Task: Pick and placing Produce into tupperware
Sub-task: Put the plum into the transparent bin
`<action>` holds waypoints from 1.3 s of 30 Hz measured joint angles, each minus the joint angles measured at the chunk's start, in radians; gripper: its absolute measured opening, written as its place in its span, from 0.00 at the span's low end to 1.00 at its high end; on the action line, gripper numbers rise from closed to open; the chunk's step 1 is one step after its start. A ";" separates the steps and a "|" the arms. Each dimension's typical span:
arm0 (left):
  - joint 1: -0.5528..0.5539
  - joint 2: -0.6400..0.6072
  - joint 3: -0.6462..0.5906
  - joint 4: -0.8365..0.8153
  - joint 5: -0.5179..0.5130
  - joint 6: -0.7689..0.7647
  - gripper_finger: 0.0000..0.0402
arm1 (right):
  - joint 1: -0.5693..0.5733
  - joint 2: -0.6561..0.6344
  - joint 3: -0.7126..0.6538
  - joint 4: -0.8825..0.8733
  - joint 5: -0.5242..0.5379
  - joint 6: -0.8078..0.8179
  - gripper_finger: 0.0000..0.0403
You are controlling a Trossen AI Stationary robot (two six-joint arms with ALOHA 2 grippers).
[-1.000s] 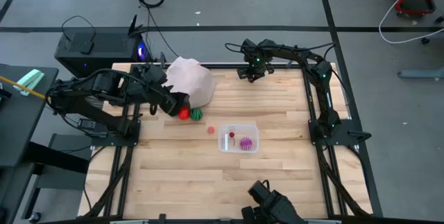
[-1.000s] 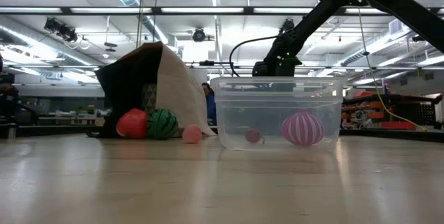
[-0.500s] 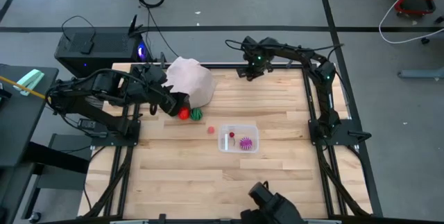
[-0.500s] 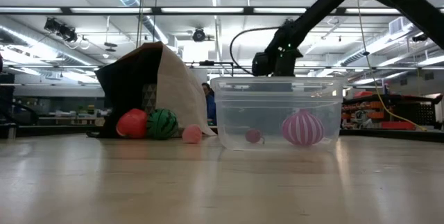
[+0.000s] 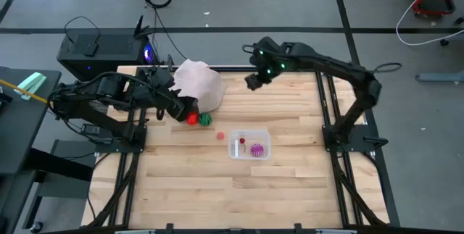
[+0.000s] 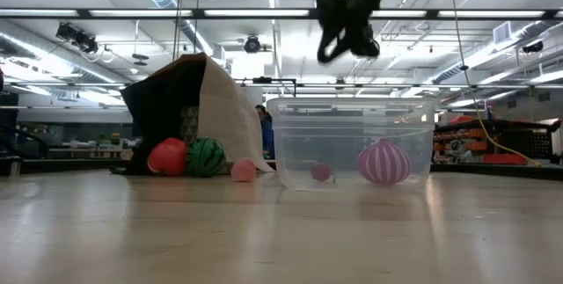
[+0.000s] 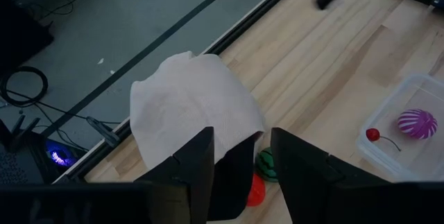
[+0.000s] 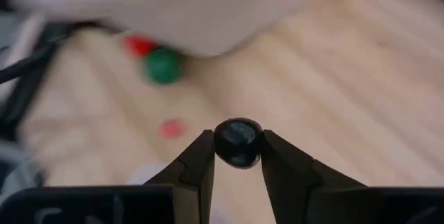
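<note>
Wood table (image 5: 290, 183): your right gripper (image 5: 251, 82), pinching a dark ball (image 8: 238, 141), hangs above the far edge, tub (image 5: 249, 145) nearer and below.
Tub holds two pieces (image 5: 256, 149); three (image 5: 204, 119) lie by the bag (image 5: 197, 83), below the left gripper (image 5: 187, 110).

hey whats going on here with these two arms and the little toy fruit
The right claw is up in the air to the right of the pale bag, shut on a small dark round piece. The clear tub already holds a striped magenta piece and a small dark red one. A red piece and a green one lie at the bag's mouth, and a small pink one sits between them and the tub. The left claw waits at the bag, by the red piece.
</note>
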 joint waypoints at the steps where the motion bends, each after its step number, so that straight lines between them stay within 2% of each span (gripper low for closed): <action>1: 0.000 0.000 0.000 0.000 0.000 0.000 0.38 | 0.039 -0.022 0.000 0.000 0.000 0.018 0.27; 8: 0.000 0.000 0.000 0.000 0.000 0.000 0.36 | 0.294 -0.076 0.001 0.002 0.053 0.086 0.27; 14: 0.000 0.000 0.000 0.001 0.000 0.000 0.37 | 0.428 0.020 0.001 -0.002 0.151 0.030 0.27; 18: -0.002 0.000 0.000 0.001 0.002 0.000 0.38 | 0.446 0.097 0.001 -0.002 0.149 0.013 0.27; 27: -0.001 0.000 0.000 0.001 0.016 -0.001 0.36 | 0.450 0.207 0.000 -0.078 0.141 -0.161 0.27; 39: -0.001 0.000 0.000 0.000 0.017 0.000 0.37 | 0.450 0.212 0.000 -0.177 0.118 -0.327 0.27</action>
